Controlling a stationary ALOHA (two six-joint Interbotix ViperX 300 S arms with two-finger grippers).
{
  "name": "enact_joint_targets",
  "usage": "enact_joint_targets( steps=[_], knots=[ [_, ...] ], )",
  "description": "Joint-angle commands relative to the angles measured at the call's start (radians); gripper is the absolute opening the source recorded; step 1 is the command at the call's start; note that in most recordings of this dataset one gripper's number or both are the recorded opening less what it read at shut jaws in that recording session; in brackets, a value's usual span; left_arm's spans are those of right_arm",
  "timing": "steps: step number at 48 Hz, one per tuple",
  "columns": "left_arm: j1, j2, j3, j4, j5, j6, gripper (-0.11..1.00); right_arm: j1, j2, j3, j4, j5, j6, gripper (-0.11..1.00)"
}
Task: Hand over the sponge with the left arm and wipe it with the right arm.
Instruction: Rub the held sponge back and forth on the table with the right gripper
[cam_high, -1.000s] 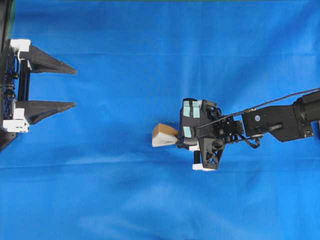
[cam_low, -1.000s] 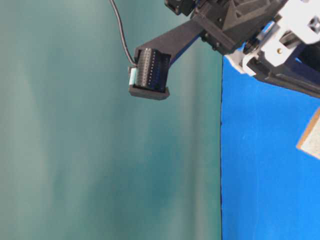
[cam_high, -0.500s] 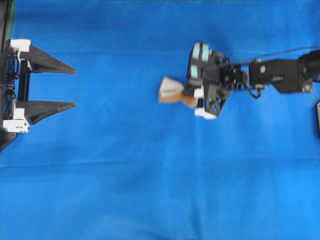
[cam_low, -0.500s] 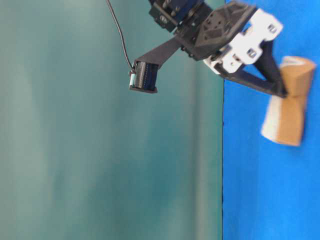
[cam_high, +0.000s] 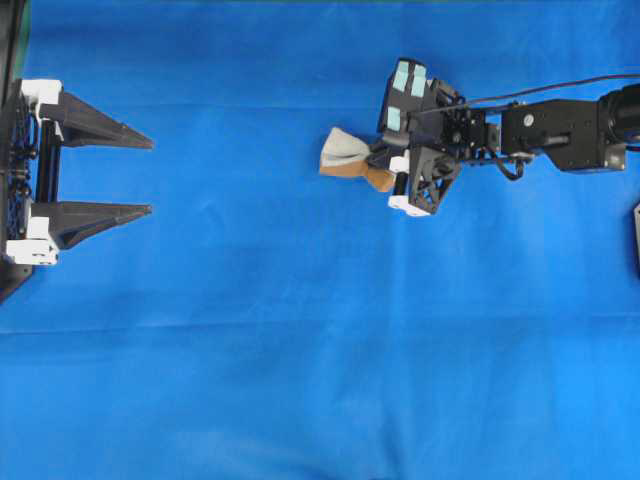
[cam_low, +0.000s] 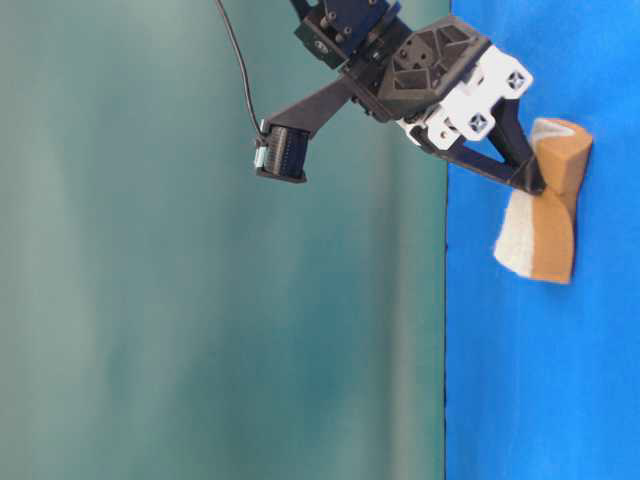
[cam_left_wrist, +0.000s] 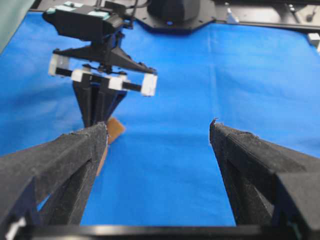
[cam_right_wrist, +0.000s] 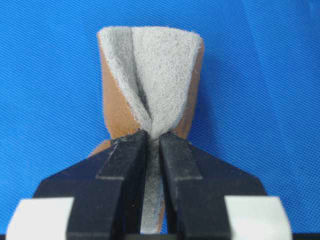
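No text, label, brand, number or sign can be read in any view; nothing is printed on the arms, the sponge (cam_right_wrist: 150, 85) or the blue worktop (cam_high: 300, 350).

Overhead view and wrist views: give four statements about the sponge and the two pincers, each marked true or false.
1. The right pincer pinches the sponge so that it folds. True.
2. The left pincer holds the sponge. False: it stands open with nothing in it, far from the sponge.
3. The sponge lies flat on the blue cloth, untouched. False: it is gripped and creased.
4. The sponge's grey face shows between orange-brown sides in the right wrist view. True.
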Motion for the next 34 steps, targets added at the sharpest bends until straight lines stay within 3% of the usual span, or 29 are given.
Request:
enact_joint_targets(
  steps=[1, 14, 20, 26, 34],
  knots=[
    [-0.002, 0.008, -0.005, -0.002, -0.008, 0.0, 0.81, 0.06, -0.021, -0.006, 0.025, 0.002, 0.002, 0.15],
    [-0.002, 0.015, -0.005, -0.002, -0.008, -0.002, 0.81, 0.311, -0.012, -0.018, 0.16, 0.005, 0.002, 0.14],
    [-0.002, 0.021, -0.003, -0.002, -0.009, -0.002, 0.81, 0.402, -0.012, -0.04, 0.192, 0.012, 0.002, 0.14],
    [-0.002, 0.025, -0.003, -0.002, -0.014, 0.0, 0.8, 0.439, -0.012, -0.063, 0.202, 0.031, 0.002, 0.14],
    [-0.002, 0.025, -0.003, -0.002, -0.014, -0.002, 0.8, 0.419, -0.012, -0.066, 0.198, 0.052, 0.0, 0.14]
  ],
)
